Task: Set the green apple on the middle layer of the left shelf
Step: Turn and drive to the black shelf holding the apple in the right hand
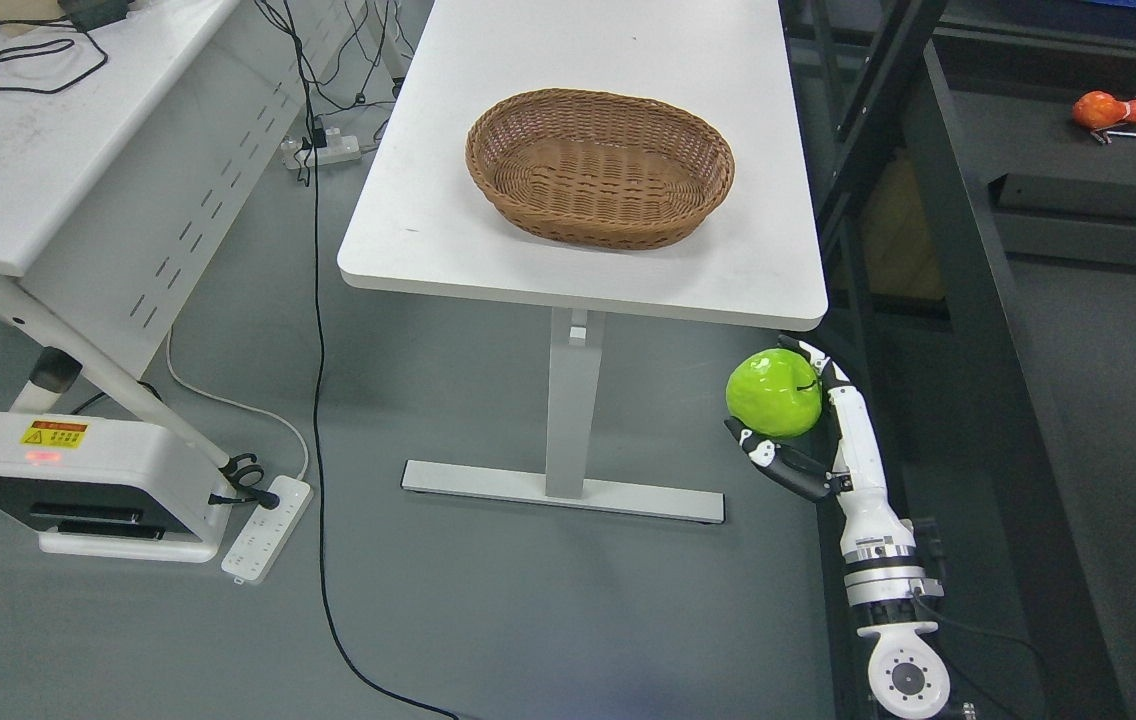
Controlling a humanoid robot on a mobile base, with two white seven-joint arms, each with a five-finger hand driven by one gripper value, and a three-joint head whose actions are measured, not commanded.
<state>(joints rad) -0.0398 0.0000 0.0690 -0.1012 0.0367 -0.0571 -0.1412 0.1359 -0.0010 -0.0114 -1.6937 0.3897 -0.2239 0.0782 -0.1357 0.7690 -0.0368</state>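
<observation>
My right hand (pixel 796 420) comes in from the lower right and is shut on a bright green apple (pixel 773 392). It holds the apple in the air, below and just in front of the white table's near right corner (pixel 798 300). The thumb (pixel 778 462) curls under the apple and the other fingers wrap its right side. A dark shelf frame (pixel 968 260) runs along the right of the hand. My left arm is out of view.
An empty brown wicker basket (pixel 600 165) stands on the white table. A second white table (pixel 38 150) is at the left, with a white device (pixel 78 485), a power strip (pixel 266 528) and cables on the grey floor. An orange object (pixel 1108 110) lies on the dark surface far right.
</observation>
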